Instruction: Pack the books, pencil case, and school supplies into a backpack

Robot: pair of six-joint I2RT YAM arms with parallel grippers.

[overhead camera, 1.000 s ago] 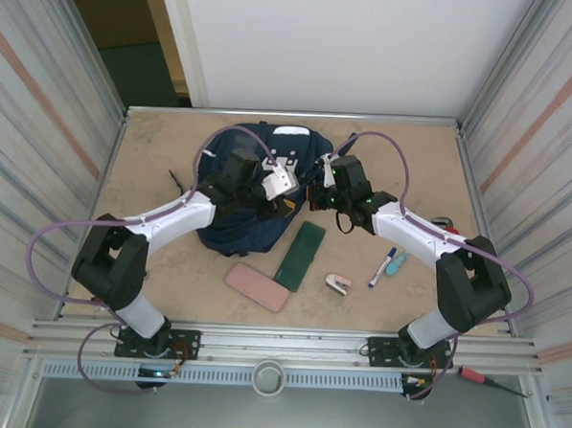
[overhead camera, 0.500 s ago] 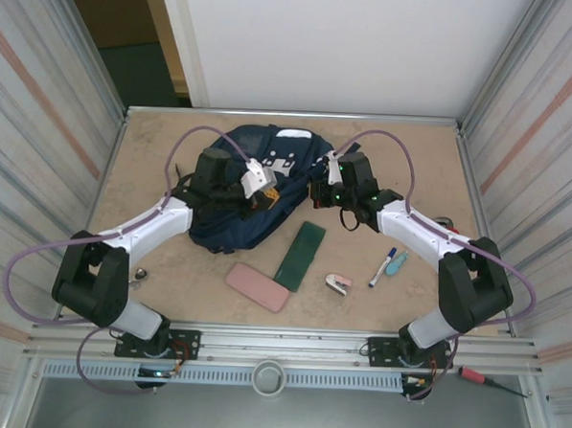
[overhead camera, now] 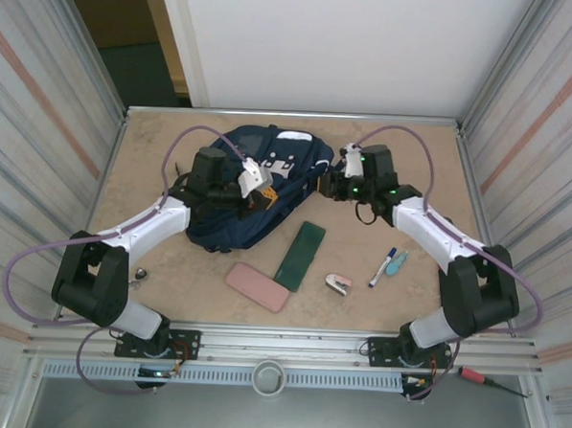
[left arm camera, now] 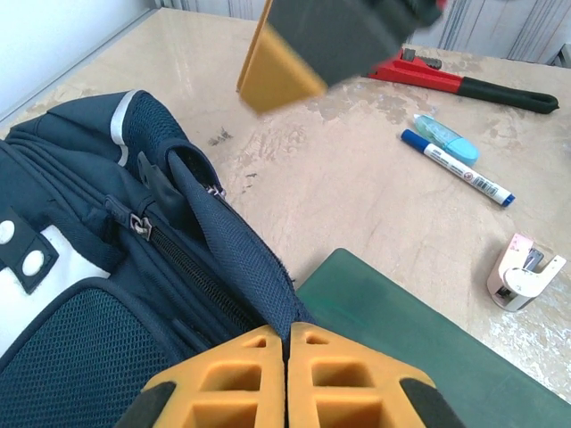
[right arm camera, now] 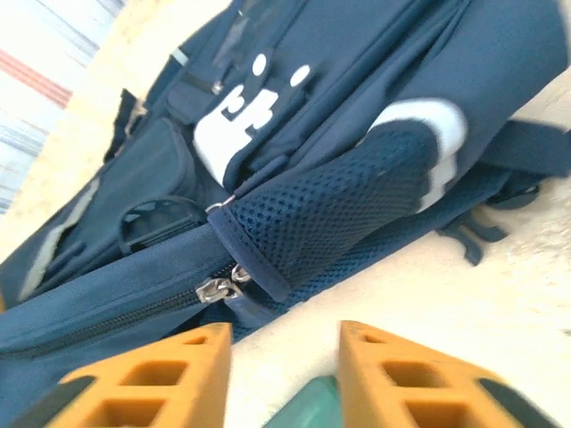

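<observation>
At bottom centre, left gripper (left arm camera: 286, 332) pinched shut on backpack (left arm camera: 80, 267) flap; right gripper (right arm camera: 284, 337), lower edge, part-open and empty.

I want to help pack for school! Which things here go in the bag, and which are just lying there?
For packing: backpack, pink pencil case, marker, small teal thing, small pink-and-white thing.

Just lying about: red wrench, red-handled screwdriver, and probably the green box.
</observation>
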